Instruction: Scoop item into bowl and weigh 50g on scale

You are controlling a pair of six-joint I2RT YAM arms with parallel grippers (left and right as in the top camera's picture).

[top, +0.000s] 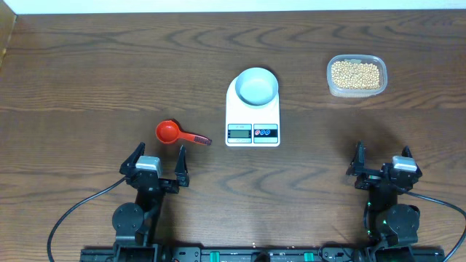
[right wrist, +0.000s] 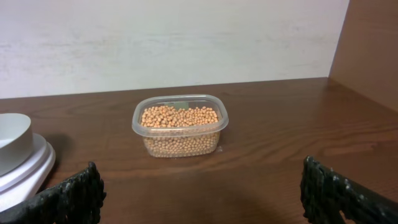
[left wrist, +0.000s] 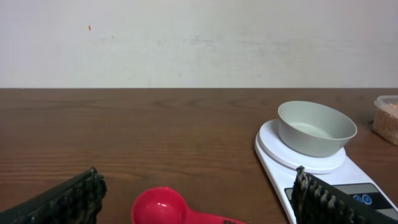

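Note:
The item, small tan beans [top: 356, 74] [right wrist: 180, 117], fills a clear tub [top: 329, 76] [right wrist: 134, 123] at the back right. The pale blue-grey bowl [top: 258, 86] [left wrist: 316, 127] stands empty on the white scale [top: 253, 116] [left wrist: 270, 148] at the table's middle. A red scoop [top: 171, 132] [left wrist: 163, 206] lies left of the scale, cup up. Just in front of the scoop my left gripper [top: 159, 151] [left wrist: 196, 175] stands open and holds nothing. My right gripper [top: 382, 151] [right wrist: 199, 165] is open and empty, well short of the tub.
Dark wooden tabletop [top: 109, 65] with a white wall behind it. A wooden side panel [right wrist: 373, 43] rises at the far right. The scale's edge and the bowl [right wrist: 12, 140] show at the left of the right wrist view.

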